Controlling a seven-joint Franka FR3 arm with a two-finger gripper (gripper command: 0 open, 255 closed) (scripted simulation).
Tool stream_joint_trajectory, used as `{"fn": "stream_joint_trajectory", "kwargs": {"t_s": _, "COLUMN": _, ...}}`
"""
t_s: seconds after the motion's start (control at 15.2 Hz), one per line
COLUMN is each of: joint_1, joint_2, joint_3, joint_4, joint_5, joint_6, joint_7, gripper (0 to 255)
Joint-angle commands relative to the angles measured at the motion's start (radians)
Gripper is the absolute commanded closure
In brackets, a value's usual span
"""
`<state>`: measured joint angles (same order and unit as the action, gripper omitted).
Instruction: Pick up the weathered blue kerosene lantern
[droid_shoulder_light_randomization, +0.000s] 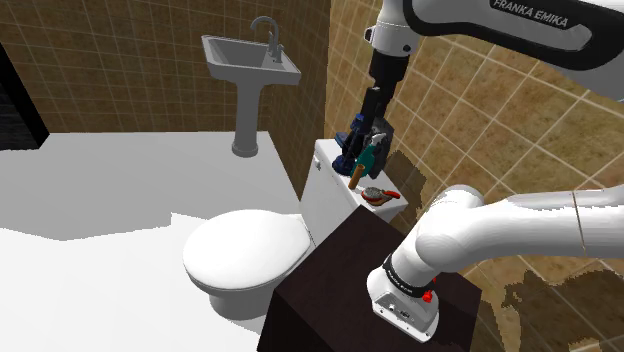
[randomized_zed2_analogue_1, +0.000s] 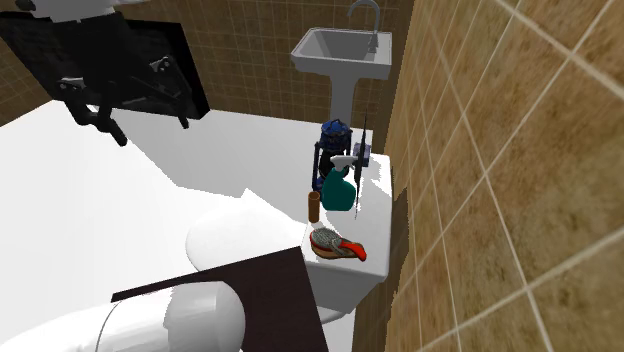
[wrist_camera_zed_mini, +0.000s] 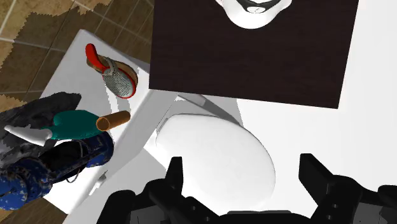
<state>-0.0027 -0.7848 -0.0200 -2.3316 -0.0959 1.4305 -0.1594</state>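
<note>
The white toilet stands in front of its tank lid. The black hand hangs above, fingers spread and holding nothing. The blue lantern stands on the lid's sink-side end, out beside one finger and not between the two. A teal spray bottle is just beside the lantern, then a red-handled brush and a brown cylinder.

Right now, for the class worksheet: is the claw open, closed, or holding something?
Claw: open, fingers apart, holding nothing; the blue lantern is not between them.
</note>
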Motion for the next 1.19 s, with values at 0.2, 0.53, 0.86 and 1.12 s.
{"fn": "stream_joint_trajectory", "kwargs": {"t_s": 0.2, "joint_1": -0.047, "joint_2": 0.103, "joint_3": -0.014, "joint_4": 0.028, "joint_5": 0.006, "joint_6": 0.073, "joint_7": 0.085, "gripper": 0}}
{"fn": "stream_joint_trajectory", "kwargs": {"t_s": 0.53, "joint_1": -0.119, "joint_2": 0.269, "joint_3": -0.046, "joint_4": 0.091, "joint_5": 0.015, "joint_6": 0.177, "joint_7": 0.22, "gripper": 0}}
{"fn": "stream_joint_trajectory", "kwargs": {"t_s": 0.86, "joint_1": -0.184, "joint_2": 0.425, "joint_3": -0.088, "joint_4": 0.166, "joint_5": 0.029, "joint_6": 0.259, "joint_7": 0.344, "gripper": 0}}
{"fn": "stream_joint_trajectory", "kwargs": {"t_s": 1.12, "joint_1": -0.232, "joint_2": 0.539, "joint_3": -0.129, "joint_4": 0.231, "joint_5": 0.046, "joint_6": 0.313, "joint_7": 0.435, "gripper": 0}}
